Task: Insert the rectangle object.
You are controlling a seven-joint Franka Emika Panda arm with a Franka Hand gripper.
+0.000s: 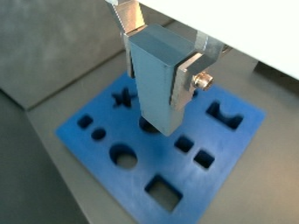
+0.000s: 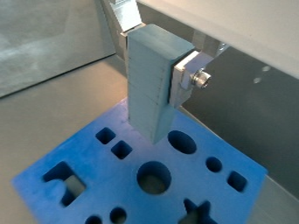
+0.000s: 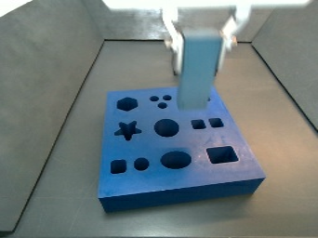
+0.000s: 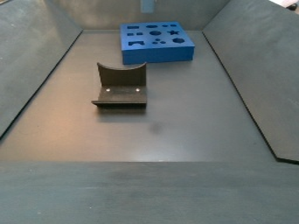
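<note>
Pale grey-blue, the rectangle object sits clamped in the hand in both wrist views, upright over the blue holed board. In a side view it hangs above the board's far right; next, align and lower.

One gripper above board, one rectangle object, one blue holed board, one fixture.

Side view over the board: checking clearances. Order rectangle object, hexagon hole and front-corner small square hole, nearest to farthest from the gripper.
Gripper over the blue board.
1. rectangle object: clamped in it.
2. hexagon hole: rear corner.
3. small square hole: front corner.
</note>
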